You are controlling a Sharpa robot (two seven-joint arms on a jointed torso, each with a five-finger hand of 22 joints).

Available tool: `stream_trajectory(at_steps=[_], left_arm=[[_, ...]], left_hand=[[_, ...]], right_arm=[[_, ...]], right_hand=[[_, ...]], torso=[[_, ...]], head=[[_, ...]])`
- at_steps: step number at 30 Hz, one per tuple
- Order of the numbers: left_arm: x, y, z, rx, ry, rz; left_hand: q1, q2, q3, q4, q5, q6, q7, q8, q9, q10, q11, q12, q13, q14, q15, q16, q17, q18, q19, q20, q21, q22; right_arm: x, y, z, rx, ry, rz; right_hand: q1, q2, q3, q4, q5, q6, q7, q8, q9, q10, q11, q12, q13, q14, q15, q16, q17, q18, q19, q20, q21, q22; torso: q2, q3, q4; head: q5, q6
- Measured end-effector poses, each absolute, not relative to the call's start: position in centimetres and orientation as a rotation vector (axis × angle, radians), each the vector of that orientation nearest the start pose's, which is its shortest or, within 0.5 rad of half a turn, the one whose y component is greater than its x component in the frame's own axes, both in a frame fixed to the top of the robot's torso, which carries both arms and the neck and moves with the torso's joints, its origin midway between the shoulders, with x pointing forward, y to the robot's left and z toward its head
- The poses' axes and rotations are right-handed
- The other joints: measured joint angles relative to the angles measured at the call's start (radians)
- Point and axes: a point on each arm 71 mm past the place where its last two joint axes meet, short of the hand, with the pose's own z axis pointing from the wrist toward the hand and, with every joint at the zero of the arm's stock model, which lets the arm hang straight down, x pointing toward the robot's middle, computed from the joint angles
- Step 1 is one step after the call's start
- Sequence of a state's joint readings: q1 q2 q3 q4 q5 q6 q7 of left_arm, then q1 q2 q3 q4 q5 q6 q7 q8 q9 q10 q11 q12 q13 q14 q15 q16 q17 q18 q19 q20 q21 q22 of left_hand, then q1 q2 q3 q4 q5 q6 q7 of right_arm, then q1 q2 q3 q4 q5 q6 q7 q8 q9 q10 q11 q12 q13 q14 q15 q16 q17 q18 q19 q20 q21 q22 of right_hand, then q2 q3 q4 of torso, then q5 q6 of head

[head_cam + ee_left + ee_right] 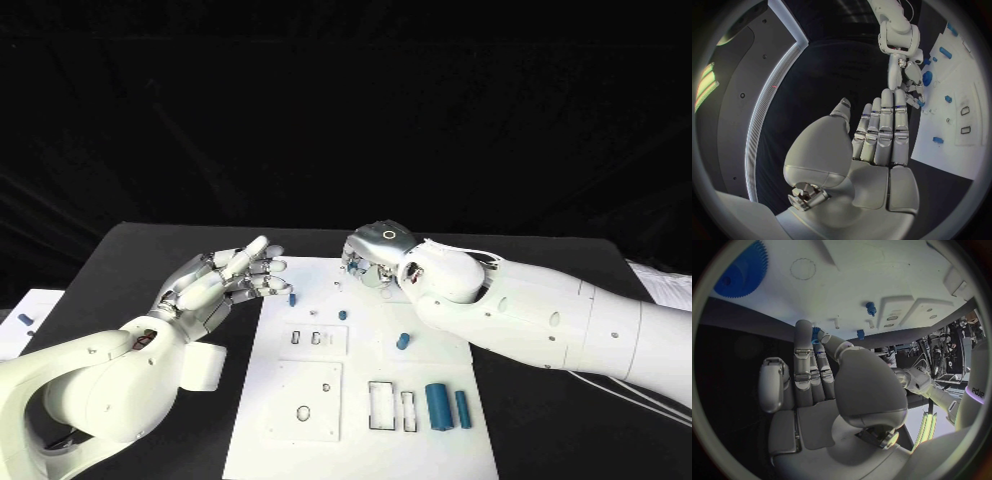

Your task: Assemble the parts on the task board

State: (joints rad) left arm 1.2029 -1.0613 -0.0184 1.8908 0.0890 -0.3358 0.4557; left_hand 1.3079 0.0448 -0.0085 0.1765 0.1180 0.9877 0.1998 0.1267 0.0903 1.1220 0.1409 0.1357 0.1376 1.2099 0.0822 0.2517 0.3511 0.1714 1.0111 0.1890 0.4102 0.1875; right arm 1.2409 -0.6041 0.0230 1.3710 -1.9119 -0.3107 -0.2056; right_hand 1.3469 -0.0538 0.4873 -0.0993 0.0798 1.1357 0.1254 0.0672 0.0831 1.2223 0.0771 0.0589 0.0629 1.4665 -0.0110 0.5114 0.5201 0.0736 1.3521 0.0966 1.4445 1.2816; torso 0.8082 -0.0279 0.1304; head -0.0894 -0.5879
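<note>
Black table (159, 250): task board (361, 440) centre; left hand (224, 280) empty, spread beside it; right hand (378, 255) grasp unclear.

Robotics lab: black table (159, 250), black backdrop (346, 110), equipment racks w/ cables (945, 352) behind

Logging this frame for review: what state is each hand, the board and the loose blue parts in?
left hand: open, fingers straight and together, holding nothing, beside the board's left edge.
right hand: fingers bent down over the board's far end; whether it holds anything cannot be told.
task board: lying flat on the table.
blue gear: flat on the board.
two blue cylinders: lying side by side near the board's right edge, untouched.
</note>
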Motion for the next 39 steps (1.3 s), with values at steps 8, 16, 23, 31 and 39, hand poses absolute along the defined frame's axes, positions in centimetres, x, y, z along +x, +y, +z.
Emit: stream_trajectory(at_steps=[8,16,23,31,39], left_arm=[[41.8,20.9,-13.7,-1.155,1.366,-1.731],[41.8,20.8,-13.5,-1.151,1.365,-1.734],[41.8,20.8,-13.4,-1.148,1.365,-1.735],[41.8,20.9,-13.3,-1.145,1.364,-1.736],[41.8,20.9,-13.2,-1.143,1.362,-1.736]], left_hand=[[0.000,0.000,0.000,0.000,0.000,0.000,0.000,0.000,0.000,0.000,0.000,0.000,0.000,0.000,0.000,0.000,0.000,0.000,0.000,0.000,0.000,0.000],[0.000,0.000,0.000,0.000,0.000,0.000,0.000,0.000,0.000,0.000,0.000,0.000,0.000,0.000,0.000,0.000,0.000,0.000,0.000,0.000,0.000,0.000],[0.000,0.000,0.000,0.000,0.000,0.000,0.000,0.000,0.001,0.000,0.000,0.000,0.000,0.000,0.000,0.000,0.000,0.000,0.000,0.000,0.000,0.000],[0.000,0.000,0.000,0.000,0.000,0.000,0.000,0.000,0.001,0.000,0.000,0.000,0.000,0.000,0.000,0.000,0.000,0.000,0.000,0.000,0.000,0.000],[0.000,0.000,0.000,0.000,0.000,0.000,0.000,0.000,0.001,0.000,0.000,0.000,0.000,0.000,0.000,0.000,0.000,0.000,0.000,0.000,0.000,0.000]], right_arm=[[52.1,-11.1,-14.2,-0.503,1.368,0.437],[52.4,-10.6,-14.3,-0.504,1.365,0.436],[52.7,-10.4,-14.4,-0.504,1.368,0.430],[53.0,-10.2,-14.8,-0.503,1.376,0.421],[53.1,-10.1,-15.1,-0.504,1.379,0.414]], right_hand=[[0.000,0.000,0.000,0.000,0.000,0.000,0.000,0.000,0.001,0.000,0.000,-0.002,0.000,0.000,0.000,0.000,0.000,0.001,0.000,0.000,0.000,0.000],[0.000,0.000,0.003,0.003,0.000,0.000,0.000,0.000,0.001,0.000,0.000,-0.004,0.000,0.000,0.000,0.004,0.001,0.002,0.000,0.000,0.000,0.001],[0.000,0.000,0.003,0.003,0.000,0.000,0.000,0.000,0.001,0.000,0.000,0.001,0.000,0.000,0.000,0.004,0.001,0.002,0.000,0.000,0.000,0.001],[0.000,0.000,0.007,0.007,-0.003,0.000,0.000,0.000,0.001,0.000,0.000,0.001,0.000,0.000,0.000,0.008,0.003,0.002,0.000,0.000,0.000,0.001],[0.000,0.000,0.006,0.009,-0.007,0.000,0.000,0.000,0.000,0.000,0.000,0.001,0.000,0.000,0.000,0.008,0.004,0.002,0.000,0.000,0.000,0.001]], torso=[[0.001,-0.0008,0.0001],[0.002,-0.0013,0.0020],[0.003,-0.0023,0.0025],[0.003,-0.0025,0.0036],[0.003,-0.0026,0.0032]], head=[[0.002,-0.003],[0.006,-0.004],[0.008,-0.008],[0.009,-0.012],[0.010,-0.014]])
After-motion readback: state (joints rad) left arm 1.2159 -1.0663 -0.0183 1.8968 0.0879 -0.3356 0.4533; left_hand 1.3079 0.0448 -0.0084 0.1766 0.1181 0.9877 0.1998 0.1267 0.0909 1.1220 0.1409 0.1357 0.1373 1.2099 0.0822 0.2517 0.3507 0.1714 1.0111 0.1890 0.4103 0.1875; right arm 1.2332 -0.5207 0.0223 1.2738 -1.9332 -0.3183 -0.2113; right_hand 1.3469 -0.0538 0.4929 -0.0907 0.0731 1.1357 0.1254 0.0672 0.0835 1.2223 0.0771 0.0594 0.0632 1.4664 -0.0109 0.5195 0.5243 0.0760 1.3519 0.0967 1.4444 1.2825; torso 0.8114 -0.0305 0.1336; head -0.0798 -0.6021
